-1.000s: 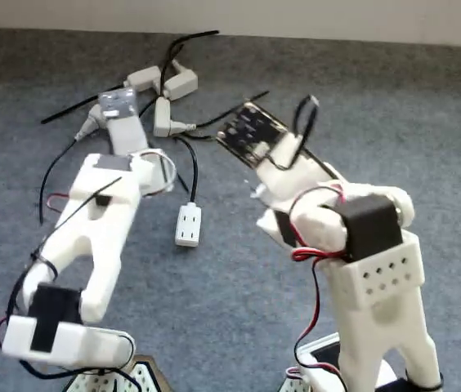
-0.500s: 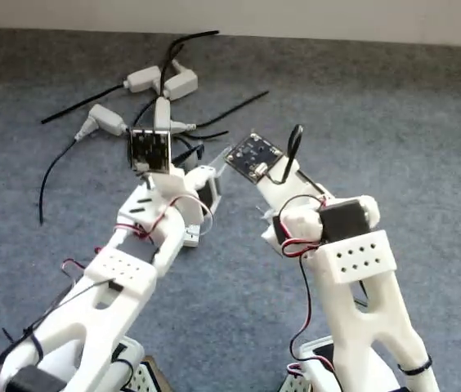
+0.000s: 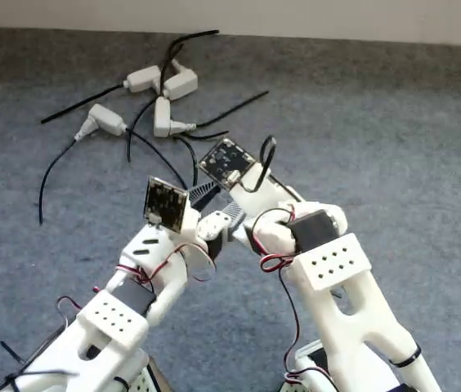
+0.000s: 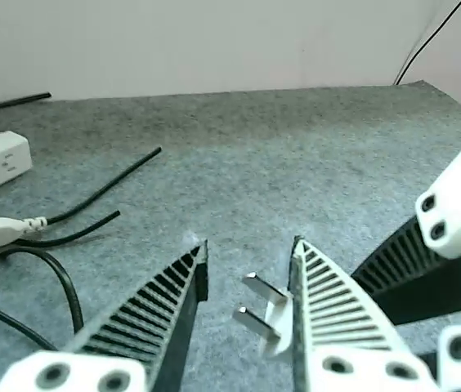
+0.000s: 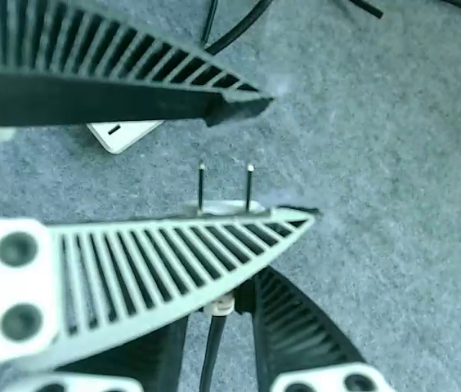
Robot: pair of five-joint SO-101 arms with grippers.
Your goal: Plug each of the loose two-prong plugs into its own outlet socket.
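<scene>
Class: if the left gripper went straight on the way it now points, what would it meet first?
Probably the bare grey carpet; the white two-prong plug is held in the right gripper's fingers.

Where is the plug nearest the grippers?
In the left wrist view, the two-prong plug is between the fingers of the right gripper, partly hidden behind one left finger.

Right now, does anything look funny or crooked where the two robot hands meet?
Yes. The two-prong plug is held by the right gripper, its body behind one of the left gripper's open fingers, with its prongs poking into the air. It is not in the white outlet lying on the carpet.
</scene>
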